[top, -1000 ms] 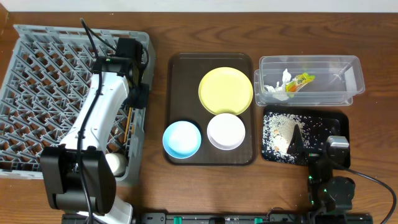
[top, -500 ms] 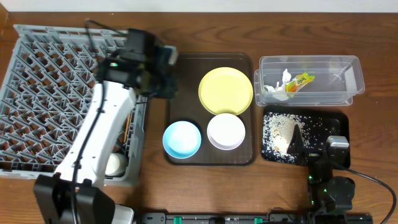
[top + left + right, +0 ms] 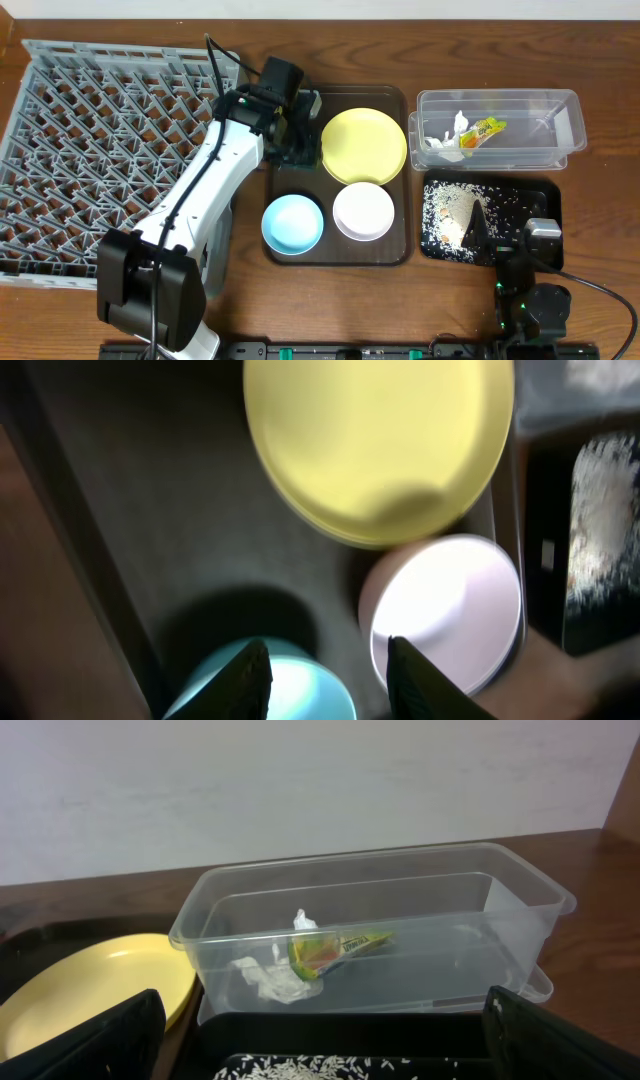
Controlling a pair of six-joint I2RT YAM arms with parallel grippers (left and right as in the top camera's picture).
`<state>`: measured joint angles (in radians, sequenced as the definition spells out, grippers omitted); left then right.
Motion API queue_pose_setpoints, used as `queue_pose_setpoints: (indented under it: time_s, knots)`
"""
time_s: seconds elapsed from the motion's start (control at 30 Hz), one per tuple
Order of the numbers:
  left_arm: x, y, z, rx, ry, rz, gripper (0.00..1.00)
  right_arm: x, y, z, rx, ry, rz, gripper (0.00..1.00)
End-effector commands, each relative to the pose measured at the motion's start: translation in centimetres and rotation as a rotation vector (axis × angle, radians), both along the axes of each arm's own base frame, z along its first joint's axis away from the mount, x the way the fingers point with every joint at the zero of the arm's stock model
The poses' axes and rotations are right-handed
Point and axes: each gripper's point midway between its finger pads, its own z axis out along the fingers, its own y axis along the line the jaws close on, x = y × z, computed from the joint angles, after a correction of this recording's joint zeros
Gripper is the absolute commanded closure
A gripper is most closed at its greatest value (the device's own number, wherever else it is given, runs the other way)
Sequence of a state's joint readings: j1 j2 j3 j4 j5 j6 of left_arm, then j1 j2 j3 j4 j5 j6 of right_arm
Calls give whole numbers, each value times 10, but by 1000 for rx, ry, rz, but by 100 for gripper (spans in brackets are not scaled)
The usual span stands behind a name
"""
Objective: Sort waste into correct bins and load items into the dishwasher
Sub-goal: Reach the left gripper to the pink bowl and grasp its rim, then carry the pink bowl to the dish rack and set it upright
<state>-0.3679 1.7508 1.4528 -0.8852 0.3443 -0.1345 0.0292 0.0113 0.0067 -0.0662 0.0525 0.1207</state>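
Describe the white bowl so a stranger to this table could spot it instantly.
Find the dark brown tray in the middle. Three round dishes sit on it; the white bowl is in the corner nearest the black tray of rice. Its neighbours are a larger yellow plate and a light-blue bowl.

Left arm [image 3: 215, 175] swung from rack [image 3: 90, 150] to tray [image 3: 330, 250].
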Motion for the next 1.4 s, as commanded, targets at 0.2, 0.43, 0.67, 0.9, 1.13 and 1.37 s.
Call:
queue_pose_setpoints:
  time_s: [0.2,0.43,0.67,0.9,1.13,1.37]
  knots:
    - [-60,-19,-39,46,208,-5,61,0,-3,0,-11,0,-11,1]
    - [-59,-21,-69,136,125,-9,61,0,-2,0,-11,0,-11,1]
    - [-53,-40,-77,137,61,-67,57,0,-2,0,-11,0,-11,1]
    - [-55,-40,-103,224,65,-87,57,0,-2,0,-11,0,-11,1]
    - [-56,-42,-114,226,86,-92,85,0,-2,0,-11,0,-11,1]
    - [-54,-62,-84,75,97,-120,94,0,-3,0,-11,0,-11,1]
